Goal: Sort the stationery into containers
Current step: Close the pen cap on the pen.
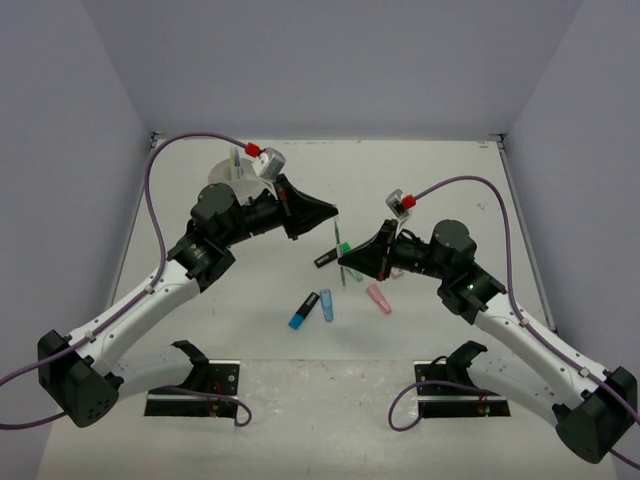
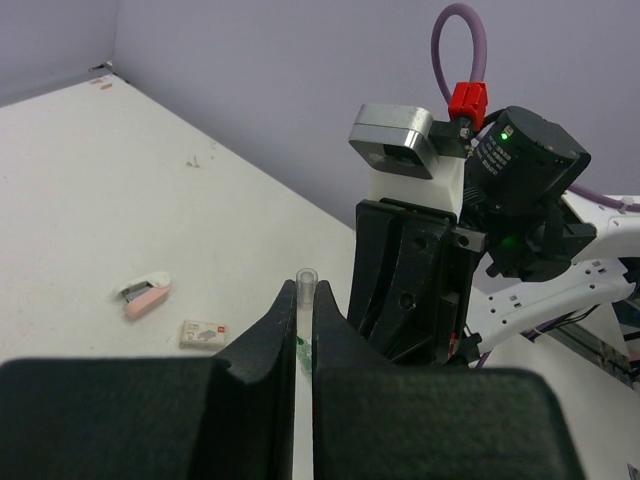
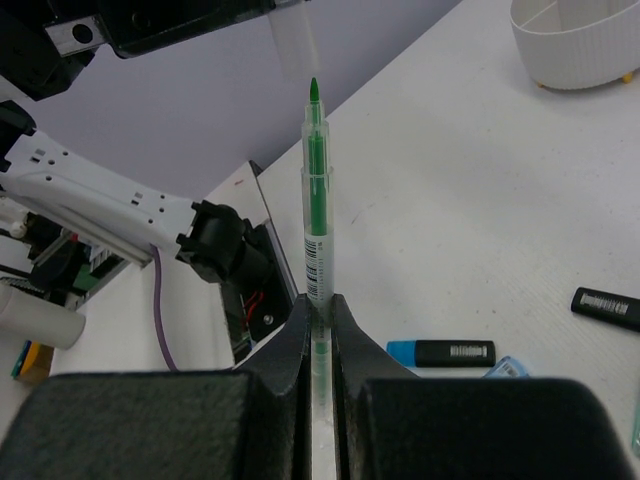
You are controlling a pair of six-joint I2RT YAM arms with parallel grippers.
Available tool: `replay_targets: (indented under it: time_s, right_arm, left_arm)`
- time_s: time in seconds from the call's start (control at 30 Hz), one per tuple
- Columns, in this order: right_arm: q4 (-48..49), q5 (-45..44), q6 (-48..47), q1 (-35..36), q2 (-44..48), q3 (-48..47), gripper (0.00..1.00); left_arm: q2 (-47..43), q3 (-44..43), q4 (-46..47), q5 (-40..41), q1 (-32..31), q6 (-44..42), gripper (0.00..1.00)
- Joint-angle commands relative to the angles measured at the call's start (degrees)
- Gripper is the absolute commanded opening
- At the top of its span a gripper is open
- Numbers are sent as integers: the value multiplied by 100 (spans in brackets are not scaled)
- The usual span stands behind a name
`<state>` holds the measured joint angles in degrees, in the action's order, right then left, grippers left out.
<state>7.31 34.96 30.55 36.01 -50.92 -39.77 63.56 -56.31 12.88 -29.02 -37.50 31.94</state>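
Green pen [image 3: 317,200] is standing clamped in the right gripper [image 3: 318,306], tip bare. The left gripper [image 2: 306,302] is pinching a clear cap [image 2: 306,279] near that tip.

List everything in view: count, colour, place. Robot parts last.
green pen: 1, green in a clear barrel, uncapped, clamped in the right gripper
pen cap: 1, clear, clamped in the left gripper
tub: 1, white, far left of the table
blue highlighter: 1, black with blue end, table centre
pale blue item: 1, beside the blue highlighter
black marker: 1, black, table centre
green item: 1 seen, partly hidden by the right gripper
pink item: 1, near side of the right gripper
pink-and-white item: 1, on the table, left wrist view
eraser: 1, tan, next to it
table: 1, white
left gripper: 1, black, shut
right gripper: 1, black, shut
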Motion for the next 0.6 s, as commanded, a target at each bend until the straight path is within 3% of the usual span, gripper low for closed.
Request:
replay_targets:
  time_s: [0.0,0.57]
  right_arm:
    - [77,-121,-84,29,90,-301,0]
    - [121,-487,-63,29,150,-490,0]
  left_arm:
    - [55,42,354,-41,59,3,0]
    - [148,197,755,-545,76,378,0]
